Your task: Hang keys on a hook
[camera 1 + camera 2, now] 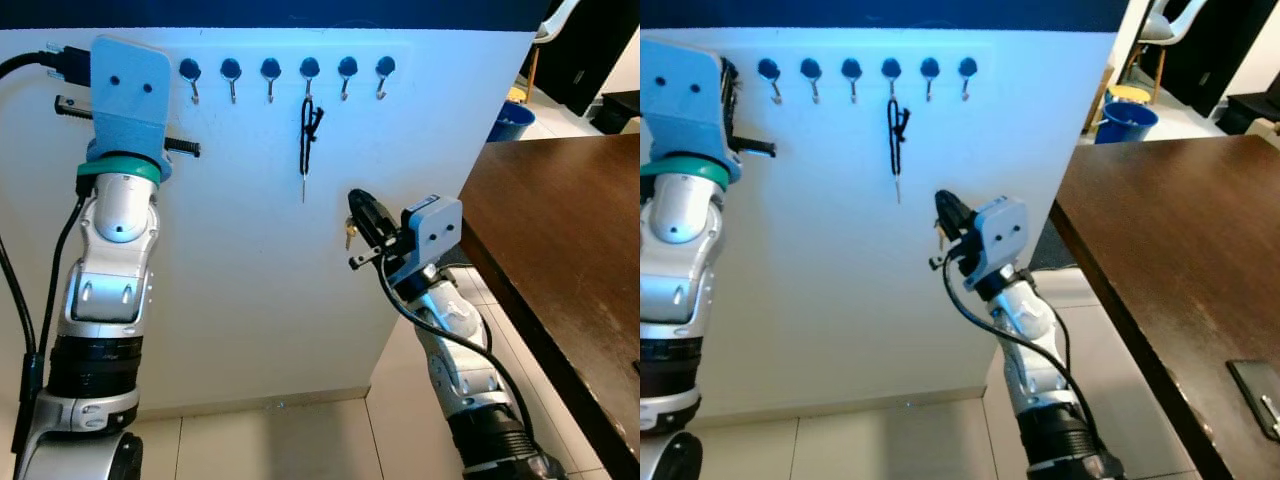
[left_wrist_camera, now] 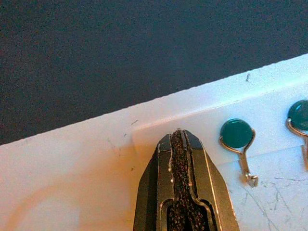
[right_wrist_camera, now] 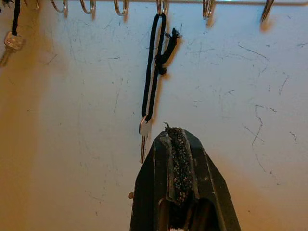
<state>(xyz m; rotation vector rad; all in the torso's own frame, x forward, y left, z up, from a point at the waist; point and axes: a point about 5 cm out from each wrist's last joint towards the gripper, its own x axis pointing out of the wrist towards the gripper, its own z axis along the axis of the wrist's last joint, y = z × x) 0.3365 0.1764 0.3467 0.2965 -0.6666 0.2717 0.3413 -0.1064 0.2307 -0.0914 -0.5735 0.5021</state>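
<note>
A white panel [image 1: 250, 300] carries a row of blue-knobbed hooks [image 1: 270, 70]. From the fourth hook [image 1: 309, 70] hangs a black cord [image 1: 308, 130] with a silver key [image 3: 143, 132] at its end. My right gripper [image 1: 356, 198] is shut, pointing at the panel below and right of that key, apart from it. A small brass piece [image 1: 348, 236] shows just under its fingers; I cannot tell what it is. My left gripper [image 2: 179, 131] is shut near the panel's top edge, left of the first hook [image 2: 237, 134]. A second corded key [image 3: 10, 42] shows left of the hook row.
A dark wooden table [image 1: 560, 230] stands close on the right, with a flat dark object [image 1: 1255, 390] on it. Behind it are a blue bucket [image 1: 510, 120] and a chair. Pale tiled floor [image 1: 300, 440] runs along the panel's foot.
</note>
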